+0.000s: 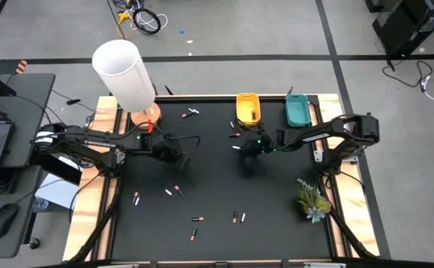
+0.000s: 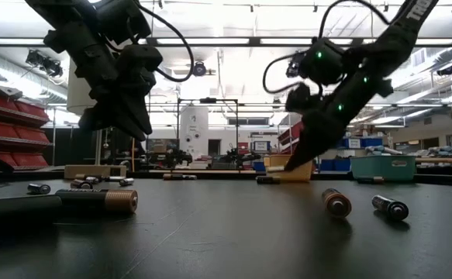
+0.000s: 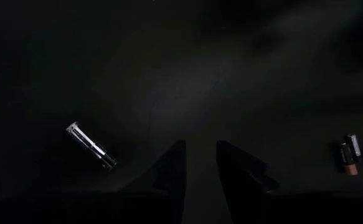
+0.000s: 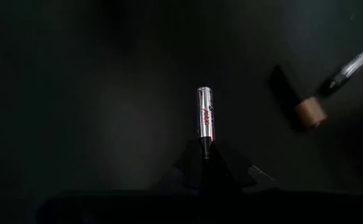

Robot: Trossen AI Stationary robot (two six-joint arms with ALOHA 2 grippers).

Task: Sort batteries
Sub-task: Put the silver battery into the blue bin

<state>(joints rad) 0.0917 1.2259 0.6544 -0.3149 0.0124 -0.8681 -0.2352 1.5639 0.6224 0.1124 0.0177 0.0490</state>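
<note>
Battery (image 4: 205,115) juts forward from the right gripper (image 4: 205,149), whose fingers are clamped on its end.

red lettering on a silver battery (image 4: 205,112), too small to read, white "TROSSEN" lettering on the robot arm
</note>
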